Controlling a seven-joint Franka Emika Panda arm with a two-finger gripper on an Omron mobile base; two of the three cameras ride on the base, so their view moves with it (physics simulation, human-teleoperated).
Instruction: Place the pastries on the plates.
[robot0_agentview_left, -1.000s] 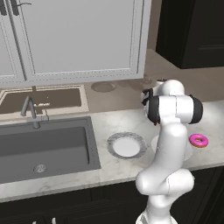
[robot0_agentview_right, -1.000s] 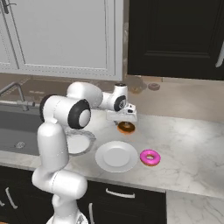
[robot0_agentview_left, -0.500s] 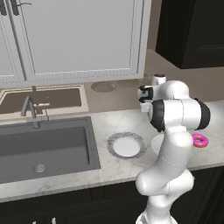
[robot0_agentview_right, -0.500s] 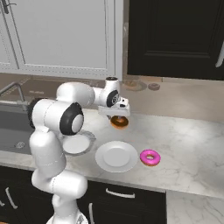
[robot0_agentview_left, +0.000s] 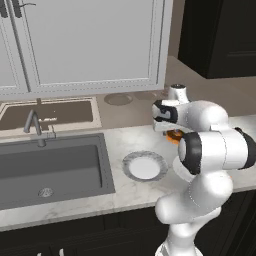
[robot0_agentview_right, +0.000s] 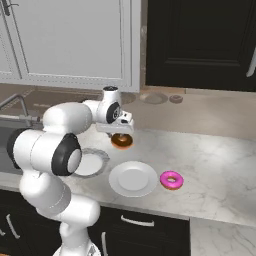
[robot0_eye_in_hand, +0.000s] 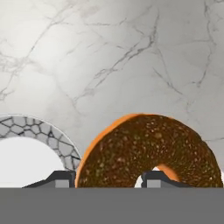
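Doughnut (robot0_agentview_right: 121, 141) now leftward, clamped in gripper (robot0_agentview_right: 121, 135)

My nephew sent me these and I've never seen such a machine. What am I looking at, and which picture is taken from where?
It's a rendered kitchen with a white robot arm. Two pictures come from cameras behind the arm, one on each side; the third looks along its gripper. On the marble counter lie a grey-rimmed plate, a plain white plate and a pink doughnut, beside a sink. The gripper is closed on a brown glazed doughnut, held just above the counter.
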